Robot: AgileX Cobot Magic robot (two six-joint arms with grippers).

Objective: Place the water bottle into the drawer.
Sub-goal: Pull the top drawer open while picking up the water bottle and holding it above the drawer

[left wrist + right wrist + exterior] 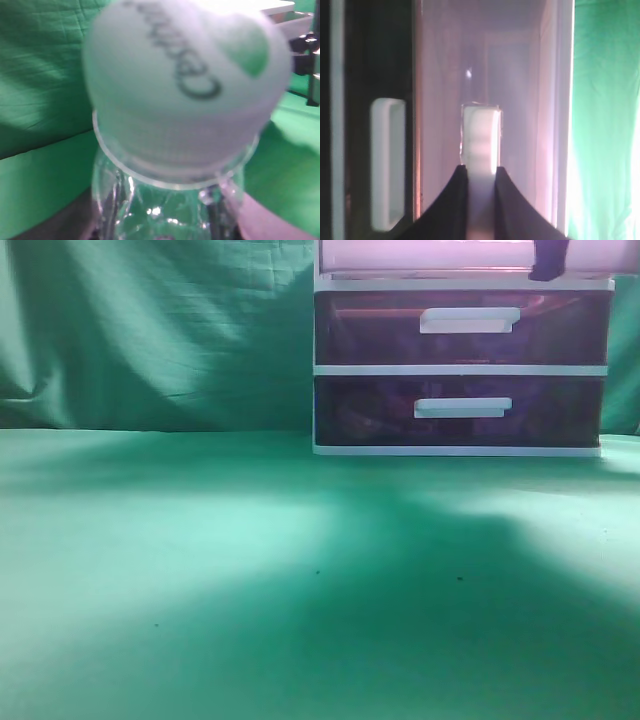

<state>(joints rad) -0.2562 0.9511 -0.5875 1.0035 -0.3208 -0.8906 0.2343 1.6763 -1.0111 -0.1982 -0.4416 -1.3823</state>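
Drawer unit (460, 370) right rear on table (250, 590), backdrop (150, 330) behind; drawers stacked.

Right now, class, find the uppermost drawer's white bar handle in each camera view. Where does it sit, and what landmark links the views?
Exterior view: not visible; the top drawer is cut off at the frame's top edge.
Left wrist view: not in it; the clear water bottle fills the frame.
Right wrist view: white bar handle at centre, between the right gripper fingers.
Shared landmark: the middle drawer's handle.

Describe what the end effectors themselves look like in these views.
The right end effector has two black, smooth fingers that curve and taper to narrow tips. In the exterior view it is only a small dark shape. The left end effector shows only blurred dark edges beside the bottle. No cables or markings show.
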